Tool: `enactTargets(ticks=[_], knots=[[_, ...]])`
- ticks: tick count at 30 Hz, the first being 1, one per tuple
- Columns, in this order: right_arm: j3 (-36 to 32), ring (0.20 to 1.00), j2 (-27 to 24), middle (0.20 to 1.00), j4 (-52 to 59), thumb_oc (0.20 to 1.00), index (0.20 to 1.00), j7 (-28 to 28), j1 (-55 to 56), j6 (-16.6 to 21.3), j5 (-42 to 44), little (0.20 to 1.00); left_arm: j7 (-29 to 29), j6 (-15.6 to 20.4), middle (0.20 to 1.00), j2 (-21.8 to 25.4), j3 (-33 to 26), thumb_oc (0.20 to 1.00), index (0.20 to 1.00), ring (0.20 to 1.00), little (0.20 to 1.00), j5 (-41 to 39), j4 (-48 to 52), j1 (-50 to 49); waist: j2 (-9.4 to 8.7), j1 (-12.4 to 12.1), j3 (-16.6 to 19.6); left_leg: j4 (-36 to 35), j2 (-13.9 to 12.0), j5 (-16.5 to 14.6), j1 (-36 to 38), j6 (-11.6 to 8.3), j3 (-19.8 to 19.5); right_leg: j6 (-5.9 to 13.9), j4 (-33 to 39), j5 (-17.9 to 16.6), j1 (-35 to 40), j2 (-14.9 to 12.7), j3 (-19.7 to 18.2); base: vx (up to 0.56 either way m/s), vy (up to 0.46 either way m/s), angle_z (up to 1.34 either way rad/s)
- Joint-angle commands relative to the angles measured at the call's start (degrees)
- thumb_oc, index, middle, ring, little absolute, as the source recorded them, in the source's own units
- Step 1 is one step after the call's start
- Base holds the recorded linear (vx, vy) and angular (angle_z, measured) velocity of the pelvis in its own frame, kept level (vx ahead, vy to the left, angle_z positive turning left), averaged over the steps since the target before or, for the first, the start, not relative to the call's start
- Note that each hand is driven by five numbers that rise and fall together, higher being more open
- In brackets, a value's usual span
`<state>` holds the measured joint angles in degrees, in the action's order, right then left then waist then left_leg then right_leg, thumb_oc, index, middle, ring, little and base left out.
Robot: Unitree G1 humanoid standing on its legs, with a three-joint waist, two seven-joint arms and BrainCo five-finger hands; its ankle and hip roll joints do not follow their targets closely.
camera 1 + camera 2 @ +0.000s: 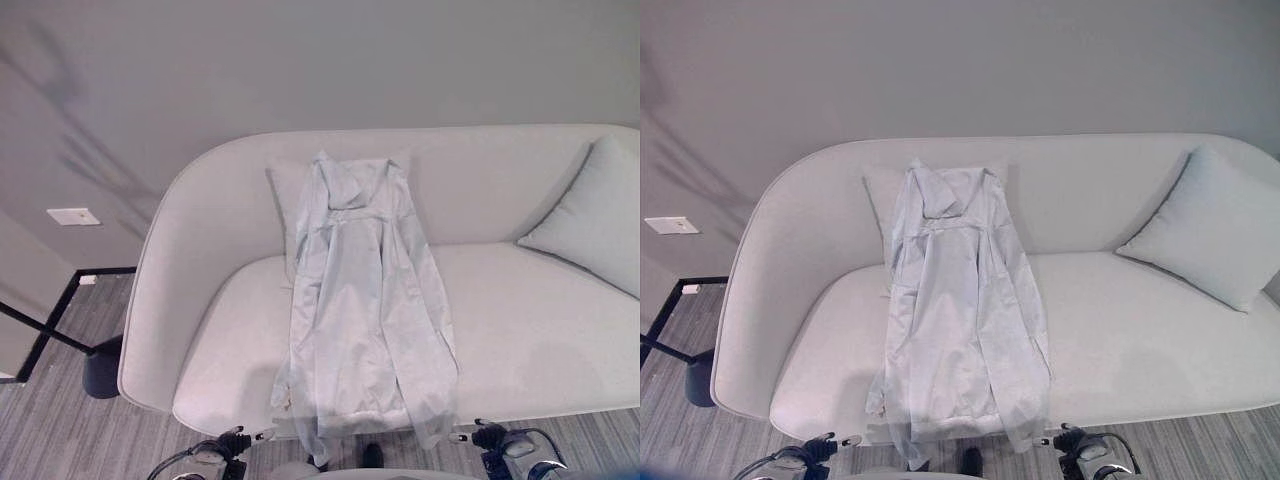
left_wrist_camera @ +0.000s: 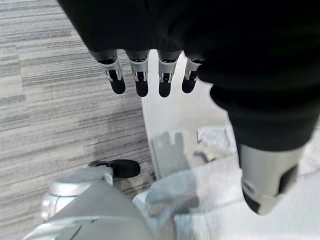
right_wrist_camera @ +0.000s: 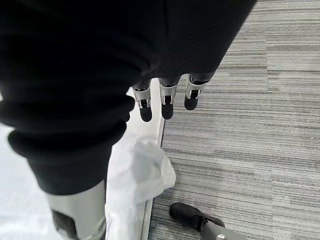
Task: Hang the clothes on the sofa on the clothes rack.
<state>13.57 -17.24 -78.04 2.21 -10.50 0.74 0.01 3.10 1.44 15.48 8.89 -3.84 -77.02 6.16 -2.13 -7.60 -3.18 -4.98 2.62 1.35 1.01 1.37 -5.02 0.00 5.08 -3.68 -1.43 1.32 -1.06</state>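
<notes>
A pale blue garment (image 1: 365,300) lies spread lengthwise on the light grey sofa (image 1: 540,330). Its collar rests on a back cushion and its hem hangs over the seat's front edge. In the left wrist view, my left hand (image 2: 141,80) hangs open above the floor by the sofa front, with the garment's hem (image 2: 200,210) just below it. My right hand (image 3: 166,102) is also open and empty, with its fingers straight above the other corner of the hem (image 3: 140,172). Neither hand touches the cloth.
A pale pillow (image 1: 600,215) leans in the sofa's right corner. A black stand with a slanting pole and round base (image 1: 100,368) stands on the grey carpet left of the sofa. A white wall plate (image 1: 73,216) sits low on the wall at left.
</notes>
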Motion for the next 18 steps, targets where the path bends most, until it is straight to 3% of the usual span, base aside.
enactTargets(ticks=[1,2,3,6,7,8,9,12,18], knots=[[0.17,1.0,-1.33,1.0,1.09,1.0,1.0,0.12,-0.21,0.95,-0.47,1.0,-0.68,0.83,1.0,1.6,-0.51,1.0,1.0,1.0,1.0,-0.08,-1.53,1.7,1.52,-1.29,0.75,-0.02,0.14,-0.51,-2.18,-1.38,0.78,1.0,-11.81,-1.95,2.72,-4.94,0.82,0.05,0.137,-0.03],[0.18,1.0,-1.65,1.0,1.26,1.0,1.0,0.18,-0.25,0.95,-0.57,1.0,-0.78,0.86,1.0,1.57,-0.62,1.0,1.0,1.0,1.0,0.01,-1.67,1.69,2.36,-0.82,0.35,-0.02,-0.48,-0.39,-1.56,-1.48,0.67,1.14,-15.55,-2.09,1.07,-4.67,0.66,0.03,0.202,-0.14],[0.3,1.0,-2.42,1.0,1.67,1.0,1.0,0.13,-0.46,0.98,-0.78,1.0,-0.9,0.88,1.0,1.53,-0.82,1.0,1.0,1.0,1.0,-0.04,-1.44,1.81,4.55,0.11,-1.33,-0.02,-2.32,-0.01,-0.45,-1.65,0.83,1.24,-23.72,-1.24,-2.89,-2.95,-0.35,0.05,0.225,-0.28],[0.16,1.0,-2.9,1.0,2.18,1.0,1.0,0.04,-0.44,0.8,-0.68,1.0,-0.93,0.77,1.0,1.99,-0.88,1.0,1.0,1.0,1.0,-0.04,-1.25,1.75,5.13,0.59,-2.22,-0.02,-2.96,-0.24,0.66,-1.85,0.7,1.18,-23.83,-0.93,-3.94,-3.37,-0.78,0.07,0.066,-0.22],[0.13,1.0,-3.04,1.0,2.18,1.0,1.0,-0.05,-0.03,0.87,-0.71,1.0,-0.9,0.76,1.0,2.08,-1.0,1.0,1.0,1.0,1.0,-0.02,-1.13,1.66,4.71,0.79,-2.25,-0.02,-2.81,-0.66,1.05,-1.94,0.66,1.04,-20.86,-0.97,-3.61,-4.29,-0.5,0.14,-0.06,-0.04],[-0.16,1.0,-3.49,1.0,1.91,1.0,1.0,-0.26,0.77,0.94,-0.72,1.0,-0.99,0.71,1.0,2.52,-1.25,1.0,1.0,1.0,1.0,-0.15,-0.31,1.53,3.69,0.96,-1.59,-0.02,-2.11,-1.4,1.11,-1.8,0.21,0.73,-12.33,-1.06,-3.28,-5.71,-0.27,0.15,-0.06,-0.07],[-0.16,1.0,-3.48,1.0,1.91,1.0,1.0,-0.26,0.8,0.94,-0.73,1.0,-0.98,0.7,1.0,2.53,-1.24,1.0,1.0,1.0,1.0,-0.16,-0.28,1.49,3.76,1.09,-1.79,-0.02,-2.15,-1.5,1.41,-1.8,0.08,0.72,-12.01,-1.12,-2.78,-5.69,-0.11,0.16,-0.082,-0.02],[0.68,1.0,-3.2,1.0,0.06,1.0,1.0,-0.52,1.1,0.78,-0.84,1.0,-0.7,0.74,1.0,3.54,0.28,1.0,1.0,1.0,1.0,-0.64,-0.34,2.29,2.4,1.68,-1.87,-0.02,-1.4,-2.35,1.68,-1.05,-0.73,0.9,-0.98,-1.37,-3.15,-5.38,-1.61,0.11,-0.089,0.19],[-0.51,1.0,-3.18,1.0,2.1,1.0,1.0,-0.39,1.94,0.91,-0.47,1.0,-0.8,1.03,1.0,1.51,2.04,1.0,1.0,1.0,1.0,-1.2,1.61,3.32,0.62,2.64,-0.92,-0.02,-2.86,-2.8,-0.34,-0.69,-0.3,1.4,-0.08,-1.13,-3.05,-4.11,-0.87,0.03,-0.154,0.25]])
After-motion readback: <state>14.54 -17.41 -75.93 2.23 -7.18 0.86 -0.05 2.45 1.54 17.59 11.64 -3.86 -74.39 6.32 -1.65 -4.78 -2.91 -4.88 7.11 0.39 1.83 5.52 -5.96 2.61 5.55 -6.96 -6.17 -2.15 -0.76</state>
